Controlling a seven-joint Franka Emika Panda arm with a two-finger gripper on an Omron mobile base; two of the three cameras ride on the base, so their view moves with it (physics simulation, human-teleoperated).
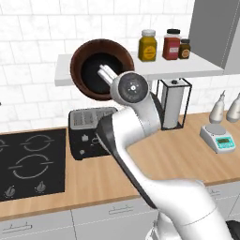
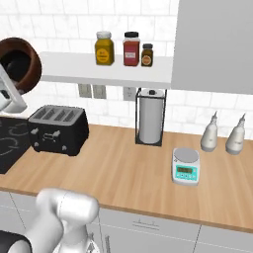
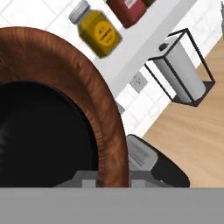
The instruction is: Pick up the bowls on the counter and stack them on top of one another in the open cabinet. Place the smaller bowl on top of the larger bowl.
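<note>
The large reddish-brown bowl (image 1: 80,58) hangs tipped on its side at the left end of the open cabinet's shelf board (image 1: 187,68), its dark inside facing me. My gripper (image 1: 107,73) is shut on its rim, one finger inside and one outside. From the right base view the bowl (image 2: 30,63) is at the far left, beside the shelf (image 2: 99,75). In the hand view the brown rim (image 3: 94,109) runs down between my fingertips (image 3: 140,176). The small black bowl cannot be told apart from the black inside. The tan counter (image 1: 187,159) lies below.
Three jars (image 1: 147,45) stand on the shelf's right part, by the grey side panel (image 1: 211,28). Below are a black toaster (image 1: 89,131), a paper towel holder (image 1: 172,103), a kitchen scale (image 1: 218,137), two bottles (image 2: 210,133) and the black stovetop (image 1: 30,161).
</note>
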